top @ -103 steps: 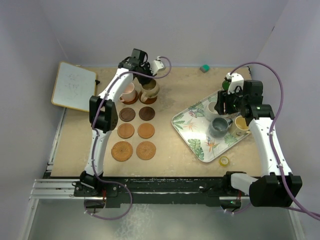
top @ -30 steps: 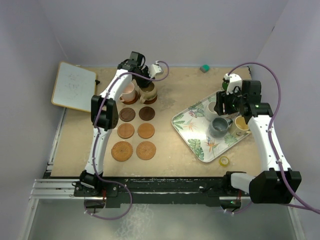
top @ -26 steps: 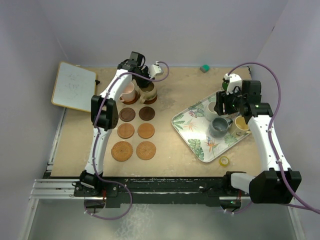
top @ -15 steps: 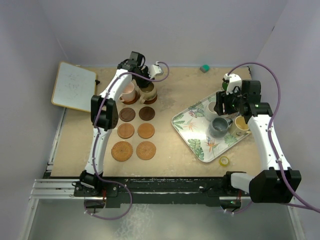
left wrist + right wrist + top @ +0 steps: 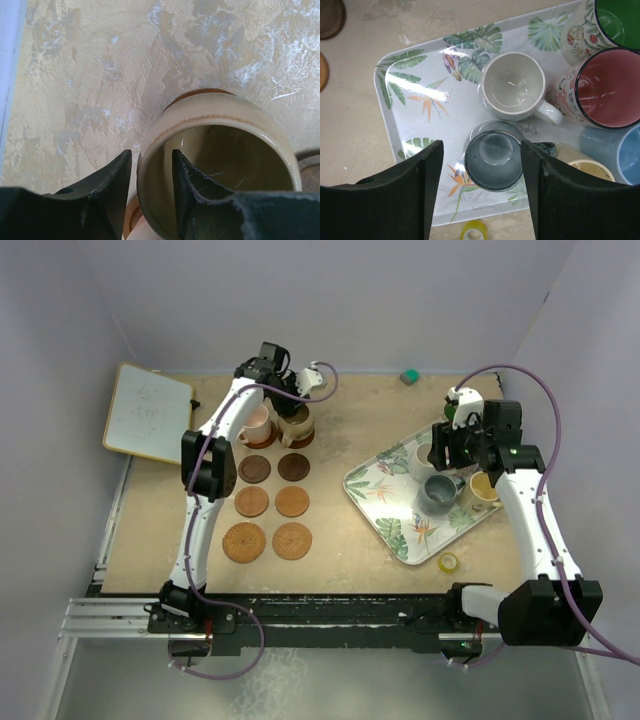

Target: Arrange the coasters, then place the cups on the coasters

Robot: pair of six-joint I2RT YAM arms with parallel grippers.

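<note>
The sandy, scuffed desk (image 5: 75, 75) sits between plain pale purple walls (image 5: 330, 300). At its far side, the shiny tan pottery mug (image 5: 220, 115) stands on a round brown coaster (image 5: 200, 92). The left claw (image 5: 150, 156) straddles the mug's rim, let go, with a thin gap showing. The right claw (image 5: 481, 145) hangs spread wide, holding nothing, above a dark grey mug (image 5: 492, 159) on the leaf-patterned white tray (image 5: 415, 100).
</note>
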